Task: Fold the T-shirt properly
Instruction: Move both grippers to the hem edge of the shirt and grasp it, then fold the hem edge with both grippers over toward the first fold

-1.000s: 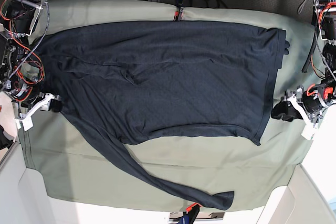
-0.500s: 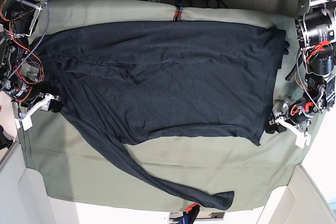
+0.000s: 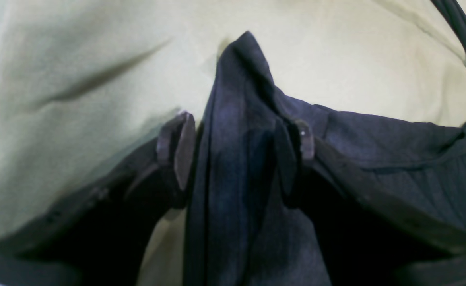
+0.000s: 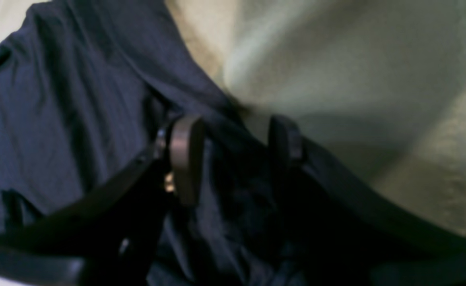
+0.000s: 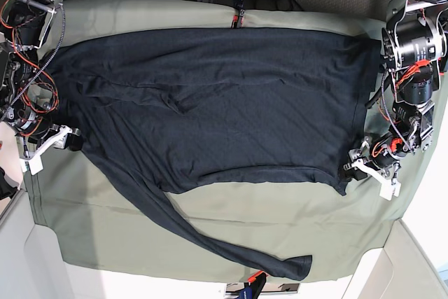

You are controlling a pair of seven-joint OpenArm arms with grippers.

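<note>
The dark navy T-shirt [image 5: 210, 96] lies spread flat across the sage-green sheet [image 5: 231, 218], with one long sleeve [image 5: 210, 243] trailing toward the front edge. My left gripper [image 5: 352, 166] sits at the hem's front corner on the right. In the left wrist view it [image 3: 243, 121] is open, with the hem edge of the T-shirt [image 3: 233, 167] lying flat between the fingers. My right gripper [image 5: 73, 141] is at the shoulder end on the left. In its wrist view it [image 4: 235, 123] is open and straddles the T-shirt's edge [image 4: 58, 99].
The green sheet [image 3: 78, 59] covers the table out to its edges. A red clip [image 5: 236, 17] holds it at the back and another clamp [image 5: 252, 283] at the front. Arm bases and red wiring [image 5: 24, 68] crowd the left side, and motors [image 5: 416, 54] the right.
The left arm has moved in from the sheet's right side to the hem's front corner. The right arm and the shirt have stayed put.
</note>
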